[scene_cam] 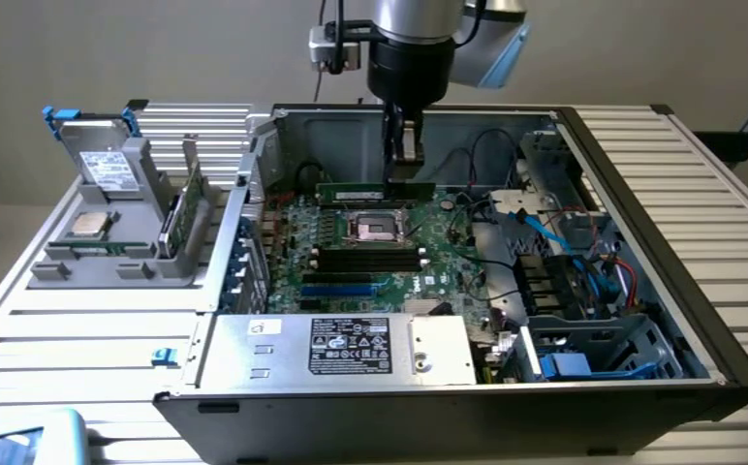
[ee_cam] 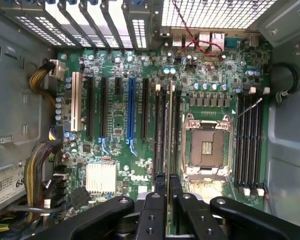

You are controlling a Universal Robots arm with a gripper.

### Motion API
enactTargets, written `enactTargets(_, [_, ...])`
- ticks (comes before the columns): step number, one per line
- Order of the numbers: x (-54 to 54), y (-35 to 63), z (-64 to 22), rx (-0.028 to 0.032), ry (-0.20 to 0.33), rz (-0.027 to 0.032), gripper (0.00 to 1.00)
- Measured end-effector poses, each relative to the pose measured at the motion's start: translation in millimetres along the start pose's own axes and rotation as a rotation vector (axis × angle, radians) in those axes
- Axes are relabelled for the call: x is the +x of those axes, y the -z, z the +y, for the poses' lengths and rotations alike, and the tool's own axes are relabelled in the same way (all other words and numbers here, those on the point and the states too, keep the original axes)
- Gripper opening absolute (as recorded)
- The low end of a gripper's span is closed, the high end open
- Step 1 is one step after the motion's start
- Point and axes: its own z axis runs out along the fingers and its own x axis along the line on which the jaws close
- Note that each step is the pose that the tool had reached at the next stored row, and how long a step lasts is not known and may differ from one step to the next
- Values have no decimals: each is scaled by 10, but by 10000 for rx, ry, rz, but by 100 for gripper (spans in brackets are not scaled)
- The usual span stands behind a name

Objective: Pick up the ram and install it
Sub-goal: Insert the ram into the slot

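In the exterior view we see the gripper [scene_cam: 408,179] reaching down into the open computer case [scene_cam: 613,165], its claw closed on the ram [scene_cam: 361,191]. It pinches the green stick near the end toward the exterior view's right. The stick lies level and on edge, over the memory slots on the near side of the CPU socket [scene_cam: 381,228] and still well above the motherboard [scene_cam: 335,281]. Its lower edge does not touch a slot yet but hangs well above them. In the wrist view we look straight down along the closed fingers [ee_cam: 160,187] and see the ram [ee_cam: 169,140] edge-on as a thin pale line. It runs parallel to the black memory slots [ee_cam: 159,125] beside the socket and looks roughly in line with one of them. We judge the stick to be light and stiff but brittle, with chips on its faces and contacts along its lower edge. We think the grip belongs high on the flat faces, well away from the contacts. An off-centre hold like this one may let it tilt when pressed.
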Motion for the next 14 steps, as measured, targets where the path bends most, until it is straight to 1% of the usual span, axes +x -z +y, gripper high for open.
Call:
enactTargets(3, [1, -56, -1, 0, 0, 6, 15])
enactTargets(4, [0, -72, 0, 0, -1, 19, 15])
enactTargets(6, [-16, -97, 1, -2, -3, 66, 15])
enactTargets(7, [-27, -108, 2, -2, -4, 95, 15])
enactTargets(8, [-40, -116, 3, -1, -6, 139, 15])
enactTargets(11, [-89, -135, 4, 7, -15, 341, 15])
enactTargets(12, [-96, -139, 8, 20, -16, 360, 15])
enactTargets(14, [-93, -139, 13, 22, -14, 348, 15])
